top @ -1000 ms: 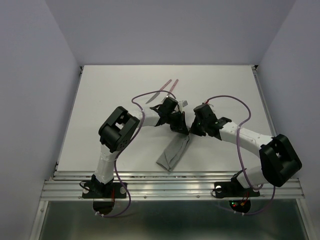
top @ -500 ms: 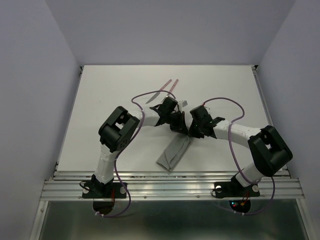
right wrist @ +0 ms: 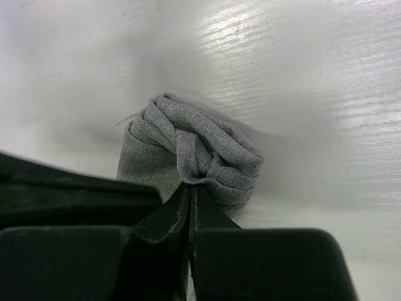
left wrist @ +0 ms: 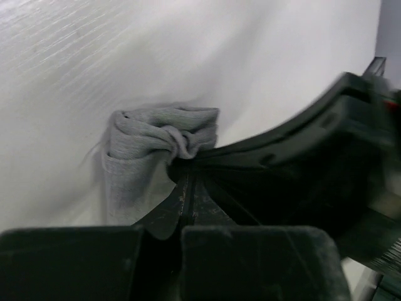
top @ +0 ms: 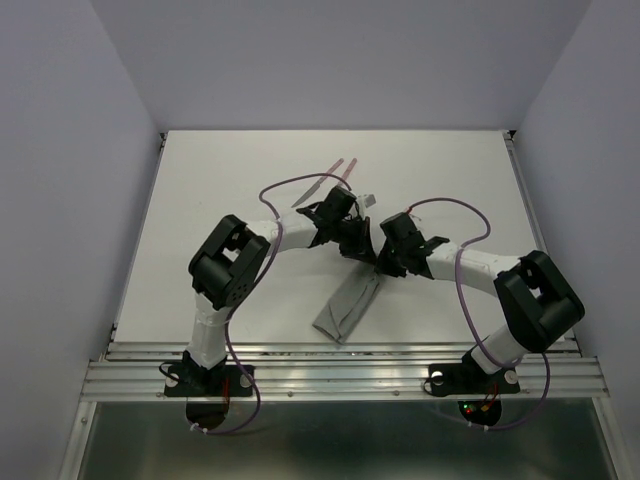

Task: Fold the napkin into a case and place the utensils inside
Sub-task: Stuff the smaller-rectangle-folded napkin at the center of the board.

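Cloth is the crux here: the napkin (top: 345, 305) lies on the white worktop (top: 200, 200) as a narrow grey strip. Its long axis slants from the centre of the overhead view down and to the left, toward the bottom of the frame. Both hands meet at its upper end — the left hand (left wrist: 183, 170) reaching in from the upper left, the right hand (right wrist: 190, 188) from the right. The right is pinched tight on a bunch of the fabric, with nothing but cloth between its fingers; the left is shut and empty, just above it. In the wrist views that end is gathered into soft, rumpled folds, a matte fine weave against the glossy, faintly grained surface. The lower end lies flat and free. The utensils (top: 336, 174) — slim, with pinkish handles — lie side by side higher in the frame, apart from the strip and nearer the left arm. By my reading, the held end must be opened into a mouth before anything goes in, and such thin cloth will likely sag.
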Controlling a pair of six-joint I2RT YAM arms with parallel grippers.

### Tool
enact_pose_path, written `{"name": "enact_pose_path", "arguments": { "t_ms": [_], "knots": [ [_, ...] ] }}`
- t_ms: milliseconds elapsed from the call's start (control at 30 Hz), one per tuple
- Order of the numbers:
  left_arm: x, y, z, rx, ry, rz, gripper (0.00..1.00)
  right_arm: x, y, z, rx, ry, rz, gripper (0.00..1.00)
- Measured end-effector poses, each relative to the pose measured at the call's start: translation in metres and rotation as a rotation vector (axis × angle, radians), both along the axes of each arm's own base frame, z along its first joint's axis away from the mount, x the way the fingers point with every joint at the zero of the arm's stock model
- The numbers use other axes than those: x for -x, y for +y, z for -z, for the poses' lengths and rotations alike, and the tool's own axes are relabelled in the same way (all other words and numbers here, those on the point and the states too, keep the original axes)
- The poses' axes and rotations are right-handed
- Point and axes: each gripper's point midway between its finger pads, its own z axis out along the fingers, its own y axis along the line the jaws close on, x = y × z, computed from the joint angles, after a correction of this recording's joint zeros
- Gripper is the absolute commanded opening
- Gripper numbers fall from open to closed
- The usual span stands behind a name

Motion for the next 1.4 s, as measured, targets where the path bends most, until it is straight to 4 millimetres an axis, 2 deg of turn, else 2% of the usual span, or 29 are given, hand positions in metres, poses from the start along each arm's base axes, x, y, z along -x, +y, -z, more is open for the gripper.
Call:
{"name": "enact_pose_path", "arguments": {
  "t_ms": [133, 233, 400, 567, 767, 967, 1100, 1400],
  "knots": [
    [-0.001, -0.001, -0.03, 0.047, -0.051, 0.0, 0.0, 0.0, 0.0, -0.001, -0.012, -0.006, 0.009, 0.01],
    [0.007, 0.004, -0.038, 0.069, -0.051, 0.005, 0.0, 0.0, 0.0, -0.001, -0.014, -0.008, 0.013, 0.01],
    [0.031, 0.014, -0.016, 0.044, 0.032, 0.01, 0.0, 0.001, 0.0, -0.001, -0.013, -0.007, 0.013, 0.01],
    [0.045, 0.012, -0.01, 0.038, 0.058, 0.029, 0.0, 0.002, -0.001, -0.001, -0.01, -0.005, 0.014, 0.01],
    [0.05, 0.002, -0.008, 0.054, 0.052, 0.042, 0.0, 0.006, -0.005, -0.005, 0.001, 0.002, 0.017, 0.01],
    [0.055, 0.0, 0.02, 0.027, 0.1, 0.048, 0.0, 0.011, -0.011, -0.022, 0.001, -0.016, 0.02, 0.01],
    [0.054, -0.002, 0.019, 0.038, 0.096, 0.053, 0.0, 0.013, -0.014, -0.031, 0.002, -0.031, 0.019, 0.01],
    [0.055, -0.004, 0.02, 0.046, 0.098, 0.06, 0.0, 0.016, -0.017, -0.027, 0.02, -0.015, 0.009, 0.01]
  ]
}}
